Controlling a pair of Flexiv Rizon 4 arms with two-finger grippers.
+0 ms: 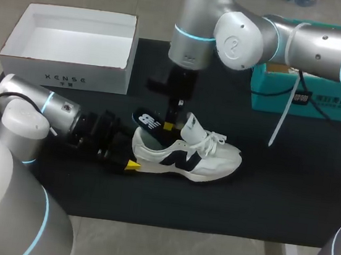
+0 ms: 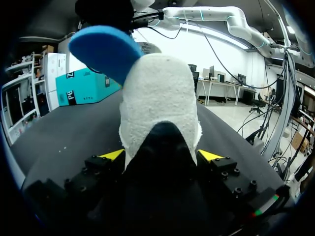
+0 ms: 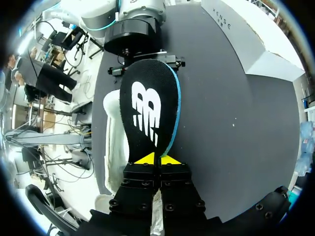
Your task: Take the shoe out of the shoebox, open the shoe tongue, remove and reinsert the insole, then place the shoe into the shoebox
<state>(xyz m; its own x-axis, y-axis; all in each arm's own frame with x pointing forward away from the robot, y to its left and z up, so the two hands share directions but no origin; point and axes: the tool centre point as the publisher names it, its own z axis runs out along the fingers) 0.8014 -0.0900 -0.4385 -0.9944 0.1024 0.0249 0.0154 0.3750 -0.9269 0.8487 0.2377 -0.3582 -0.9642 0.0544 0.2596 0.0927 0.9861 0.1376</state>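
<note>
The shoe (image 1: 185, 157) stands on the bench (image 1: 288, 179), near the shoebox (image 1: 64, 78). Our left fingers (image 2: 112, 155) clamp its heel from both sides — plain in the left wrist view. Our right fingers (image 3: 170, 160) pinch the insole (image 3: 147, 105) near its middle; the right wrist view shows its logo face, the left wrist view its blue underside.

Flat table (image 1: 288, 179) with a black matte top. Three things lie directly on it.

- White open-topped cardboard shoebox (image 1: 64, 78): far left corner, opening upward, long side parallel to the table's far edge.
- Teal rectangular cardboard box (image 1: 329, 104): far right side, partly hidden by an arm.
- White fabric running shoe with dark side logo (image 1: 216, 161): mid-table, upright on its sole, toe pointing right, apart from both boxes.
</note>
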